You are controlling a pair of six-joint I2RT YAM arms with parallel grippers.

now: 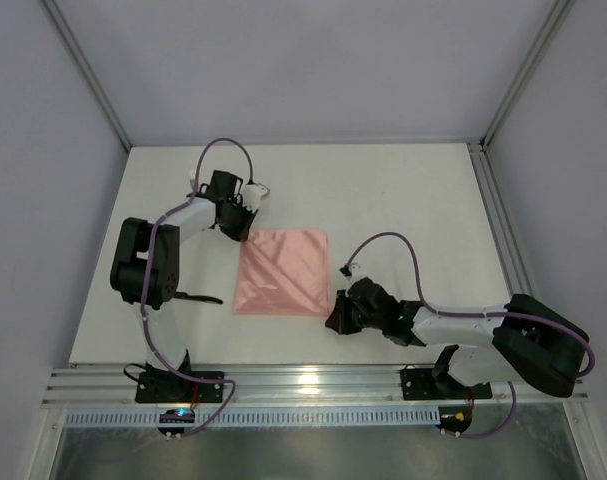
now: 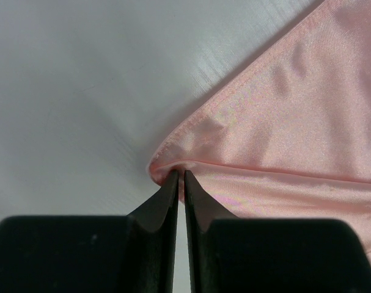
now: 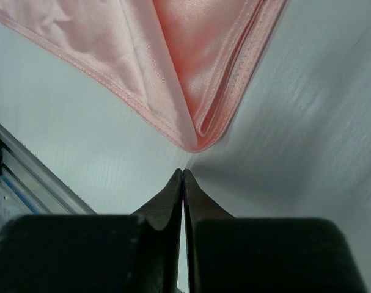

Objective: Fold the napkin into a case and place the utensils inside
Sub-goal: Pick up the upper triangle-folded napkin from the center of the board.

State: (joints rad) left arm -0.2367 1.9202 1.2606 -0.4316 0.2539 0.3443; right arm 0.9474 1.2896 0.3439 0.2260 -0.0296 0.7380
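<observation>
The salmon-pink napkin (image 1: 283, 272) lies flat mid-table as a rough square with a diagonal crease. My left gripper (image 1: 244, 237) sits at its far left corner. In the left wrist view the left gripper (image 2: 180, 176) is shut on that bunched corner of the napkin (image 2: 283, 122). My right gripper (image 1: 333, 322) rests at the near right corner. In the right wrist view the right gripper (image 3: 183, 174) is shut and empty, a short gap away from the doubled corner of the napkin (image 3: 197, 79). One slim black utensil (image 1: 199, 297) lies beside the left arm.
The white table (image 1: 403, 200) is bounded by grey side walls and a metal rail (image 1: 313, 385) along the near edge. The left arm's elbow (image 1: 143, 265) stands left of the napkin. The right arm (image 1: 463, 325) stretches in from the near right.
</observation>
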